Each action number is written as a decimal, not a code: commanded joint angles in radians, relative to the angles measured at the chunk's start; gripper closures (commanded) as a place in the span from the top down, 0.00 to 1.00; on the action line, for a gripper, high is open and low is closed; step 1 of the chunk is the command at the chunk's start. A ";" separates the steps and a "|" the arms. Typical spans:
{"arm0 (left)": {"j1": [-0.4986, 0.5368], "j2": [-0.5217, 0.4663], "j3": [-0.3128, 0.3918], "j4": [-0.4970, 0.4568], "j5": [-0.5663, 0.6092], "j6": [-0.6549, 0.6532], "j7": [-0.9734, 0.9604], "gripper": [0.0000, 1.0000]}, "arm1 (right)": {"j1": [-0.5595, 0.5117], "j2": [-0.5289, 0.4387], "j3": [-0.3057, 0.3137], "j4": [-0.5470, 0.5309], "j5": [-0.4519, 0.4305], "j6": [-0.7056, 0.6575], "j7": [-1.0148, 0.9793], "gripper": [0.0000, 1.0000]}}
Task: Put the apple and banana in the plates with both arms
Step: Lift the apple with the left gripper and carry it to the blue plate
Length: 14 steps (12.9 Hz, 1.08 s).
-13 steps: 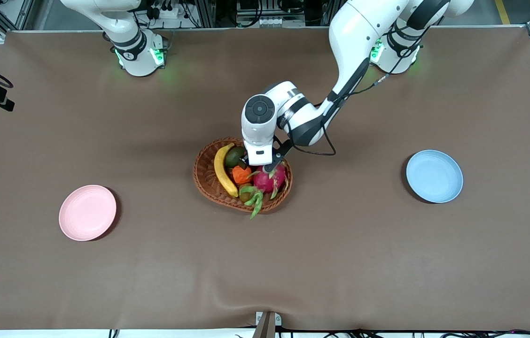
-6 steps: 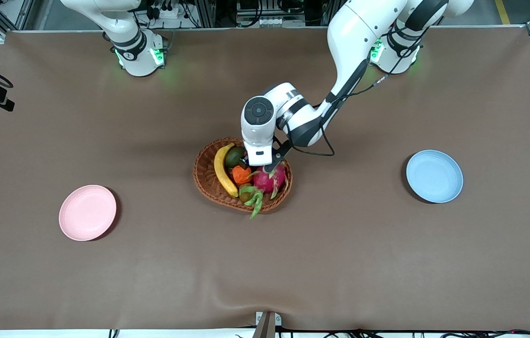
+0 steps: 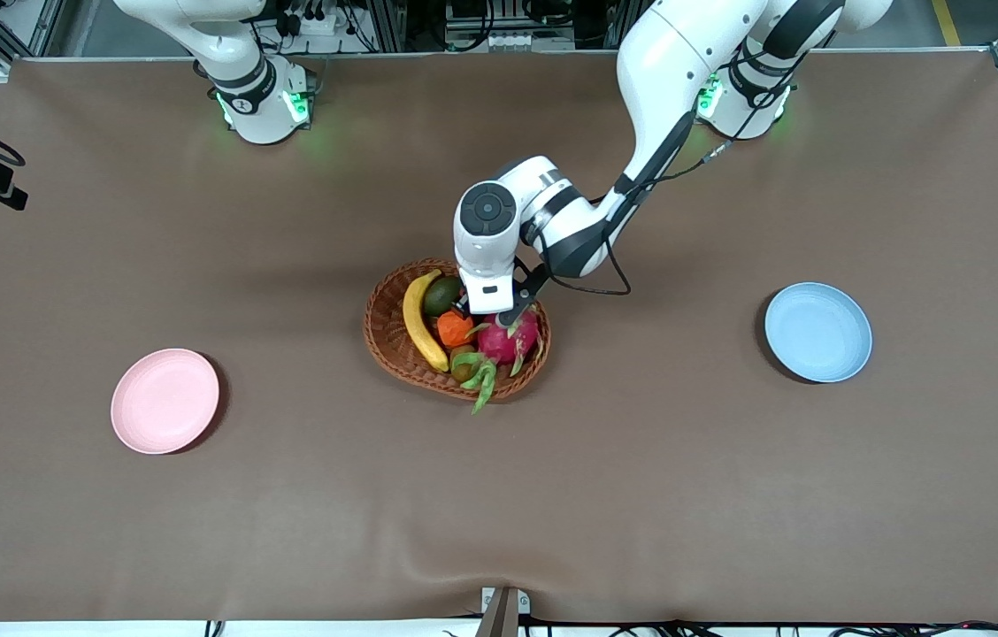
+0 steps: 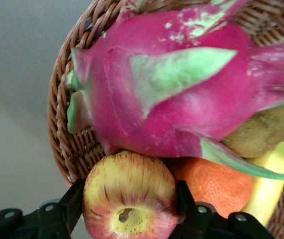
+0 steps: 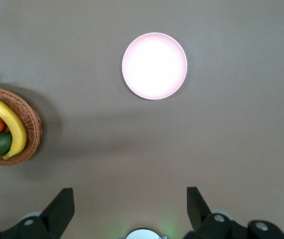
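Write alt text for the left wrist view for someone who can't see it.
The left claw is shut on the apple in a wicker basket. A pink dragon fruit lies against it, with a tangerine, banana and kiwi alongside.

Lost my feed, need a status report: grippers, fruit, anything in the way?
Left gripper shut on apple in basket. Right gripper open, waiting high over table. Dragon fruit pressed against apple. Banana in basket.

No readable txt, labels, brands or nos. anywhere. Small dark marks on the white arm bases [image 3: 262,104] are too tiny to make out.
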 commanded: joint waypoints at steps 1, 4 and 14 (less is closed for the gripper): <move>0.023 -0.040 0.007 0.013 0.007 -0.008 -0.021 0.00 | 0.005 0.013 -0.002 0.024 0.006 -0.015 0.014 1.00; 0.075 -0.178 0.002 0.009 -0.037 -0.130 -0.012 0.00 | 0.005 0.014 -0.002 0.024 0.007 -0.013 0.014 1.00; 0.546 -0.464 -0.003 -0.013 -0.082 -0.677 0.753 0.00 | 0.174 0.094 0.001 0.026 0.001 -0.012 0.015 1.00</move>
